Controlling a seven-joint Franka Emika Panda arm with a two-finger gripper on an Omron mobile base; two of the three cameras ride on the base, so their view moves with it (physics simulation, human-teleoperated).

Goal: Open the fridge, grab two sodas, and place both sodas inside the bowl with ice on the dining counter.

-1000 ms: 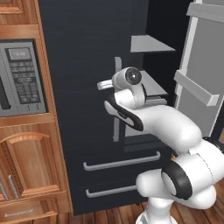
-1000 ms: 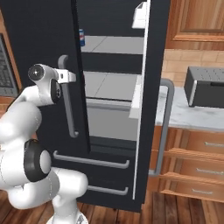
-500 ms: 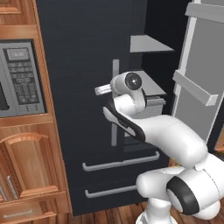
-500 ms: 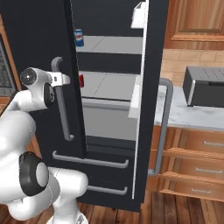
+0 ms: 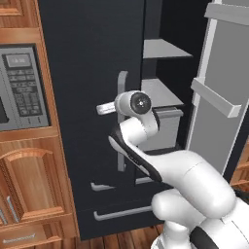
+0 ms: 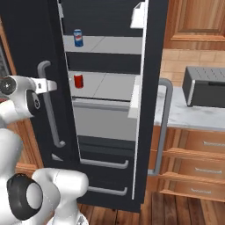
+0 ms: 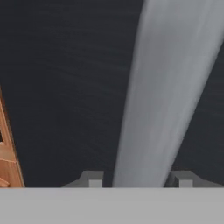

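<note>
Grey handle (image 7: 162, 96) ran between the gripper's (image 7: 138, 178) fingertips – jaws a little apart, one on each side, contact unclear. Red soda (image 6: 78, 81) stood on a fridge (image 6: 105, 48) shelf – blue soda (image 6: 78, 38) on the shelf above.

No wording can be read anywhere. The blue soda (image 6: 78, 38) carries a red-white logo too small to read. The microwave (image 5: 22, 87) at 9 o'clock has a keypad whose button markings are blurred.
</note>
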